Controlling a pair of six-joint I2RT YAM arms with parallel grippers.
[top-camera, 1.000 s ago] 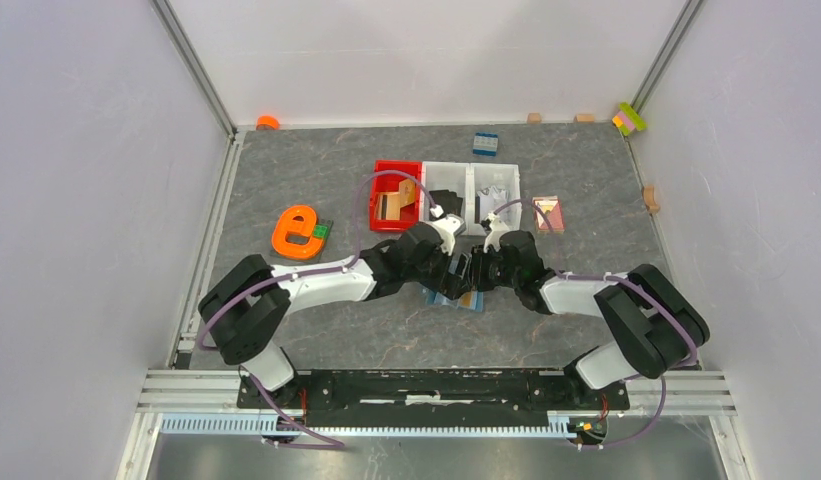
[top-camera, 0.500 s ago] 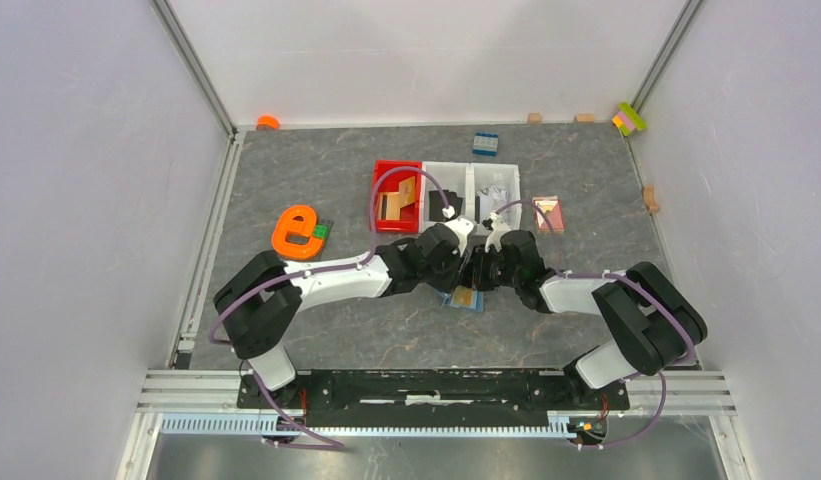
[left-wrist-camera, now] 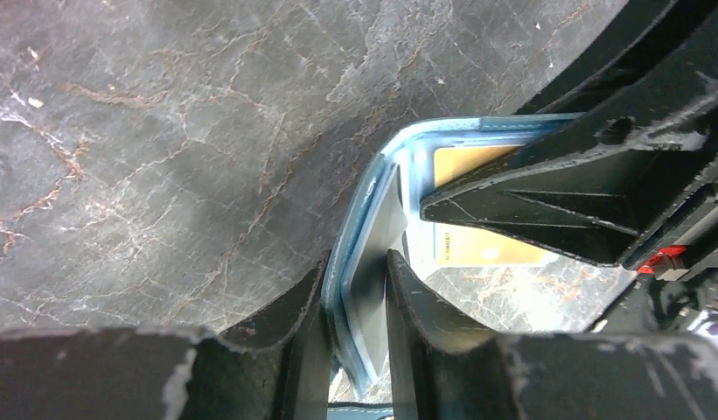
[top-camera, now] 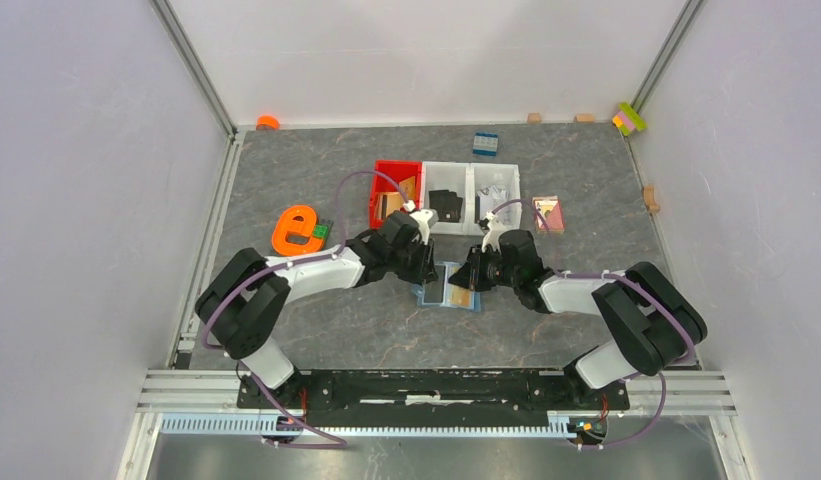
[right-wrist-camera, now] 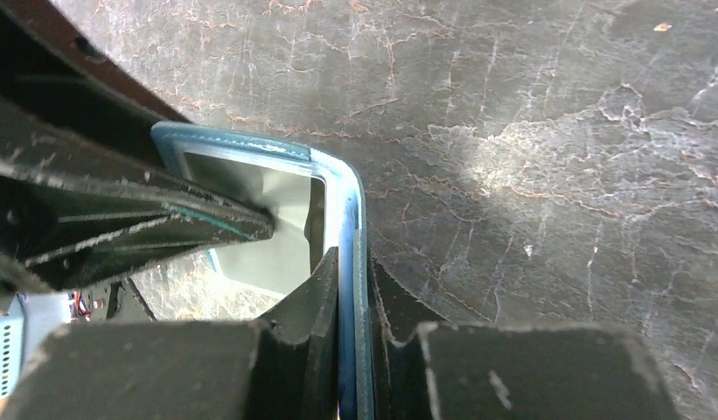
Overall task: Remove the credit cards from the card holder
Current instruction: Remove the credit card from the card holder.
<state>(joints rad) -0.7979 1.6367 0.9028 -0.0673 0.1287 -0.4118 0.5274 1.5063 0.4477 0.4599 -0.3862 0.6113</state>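
A grey marbled table fills the booth. Towards the back sit a red bin with a tan wooden piece inside and two clear bins beside it: the middle bin holds something dark, the right-hand bin something silvery. A blue studded brick lies behind them. To the left, an orange e-shaped piece touches a small green block. An orange ring rests in the far left corner, a stack of coloured bricks in the far right.

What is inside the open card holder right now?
One tan-gold card shows in one half of the card holder, partly covered by the right hand. The other half shows only a pale grey surface. Cards behind these cannot be seen.
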